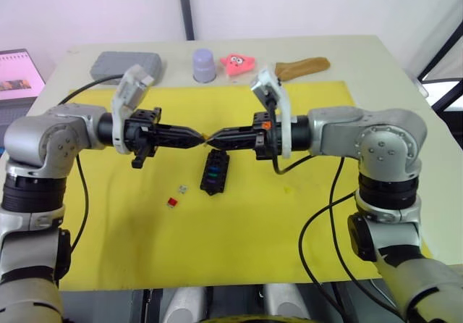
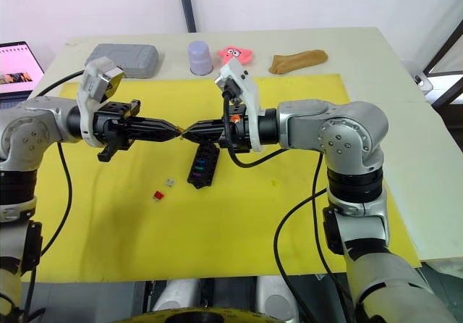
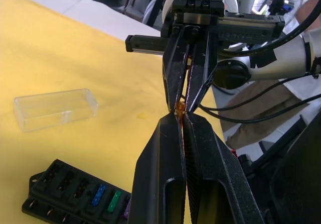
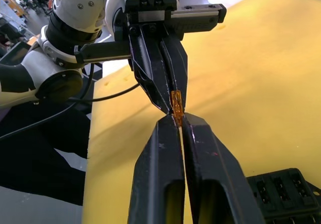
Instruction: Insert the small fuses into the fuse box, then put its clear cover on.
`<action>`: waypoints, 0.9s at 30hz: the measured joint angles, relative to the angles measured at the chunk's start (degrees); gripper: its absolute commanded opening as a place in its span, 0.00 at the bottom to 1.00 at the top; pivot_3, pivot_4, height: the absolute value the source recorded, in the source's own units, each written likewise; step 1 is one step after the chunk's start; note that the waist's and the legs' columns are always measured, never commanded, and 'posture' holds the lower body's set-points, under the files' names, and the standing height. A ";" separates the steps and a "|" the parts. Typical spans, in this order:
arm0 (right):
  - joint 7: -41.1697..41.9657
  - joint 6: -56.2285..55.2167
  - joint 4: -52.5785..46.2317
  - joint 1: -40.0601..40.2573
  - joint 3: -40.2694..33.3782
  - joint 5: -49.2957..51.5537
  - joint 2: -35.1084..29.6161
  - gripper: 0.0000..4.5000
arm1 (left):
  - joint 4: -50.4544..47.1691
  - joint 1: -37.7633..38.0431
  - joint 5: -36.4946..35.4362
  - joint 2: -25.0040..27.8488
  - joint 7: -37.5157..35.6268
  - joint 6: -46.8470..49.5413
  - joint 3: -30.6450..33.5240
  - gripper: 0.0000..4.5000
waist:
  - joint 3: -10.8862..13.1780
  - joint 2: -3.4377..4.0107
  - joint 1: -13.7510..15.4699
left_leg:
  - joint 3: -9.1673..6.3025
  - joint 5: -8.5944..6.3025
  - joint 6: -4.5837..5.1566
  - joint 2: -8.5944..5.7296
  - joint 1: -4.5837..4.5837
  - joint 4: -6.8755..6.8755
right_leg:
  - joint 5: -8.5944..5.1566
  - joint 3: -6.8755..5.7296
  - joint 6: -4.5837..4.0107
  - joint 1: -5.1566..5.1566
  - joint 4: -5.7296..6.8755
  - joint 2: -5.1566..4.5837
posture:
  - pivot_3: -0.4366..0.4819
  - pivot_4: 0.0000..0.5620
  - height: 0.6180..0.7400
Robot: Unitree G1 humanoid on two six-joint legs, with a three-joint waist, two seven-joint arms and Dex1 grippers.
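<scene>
My left gripper point(image 1: 200, 140) and right gripper point(image 1: 213, 140) meet tip to tip in the air just above the black fuse box point(image 1: 215, 172). An orange fuse point(image 4: 176, 106) is pinched where the tips touch, and both pairs of fingers look closed on it. The fuse box lies on the yellow mat point(image 1: 289, 229) and holds a blue fuse point(image 3: 98, 195), a green fuse point(image 3: 114, 201) and a purple one beside them. A red fuse point(image 1: 172, 202) and a pale grey fuse point(image 1: 182, 188) lie loose on the mat to the box's left. The clear cover point(image 3: 55, 108) rests on the mat beyond the box.
Along the table's back edge stand a grey case point(image 1: 125, 65), a lilac cup point(image 1: 204, 65), a pink star toy point(image 1: 237, 63) and a brown cloth-like object point(image 1: 302, 66). A laptop point(image 1: 18, 73) sits off the table's left. Cables hang from both arms.
</scene>
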 measured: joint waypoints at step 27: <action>9.97 -21.18 7.08 -5.21 31.72 -29.81 -10.98 0.00 | 15.20 6.80 31.48 -2.43 -1.52 -48.53 -13.72 0.98 | 0.00 0.00 0.08 | 0.09 0.00 0.00 0.00 -0.07 -0.02 | 0.00 -0.02 0.00 -0.06 -0.09 0.02 | 0.48 0.27 1.00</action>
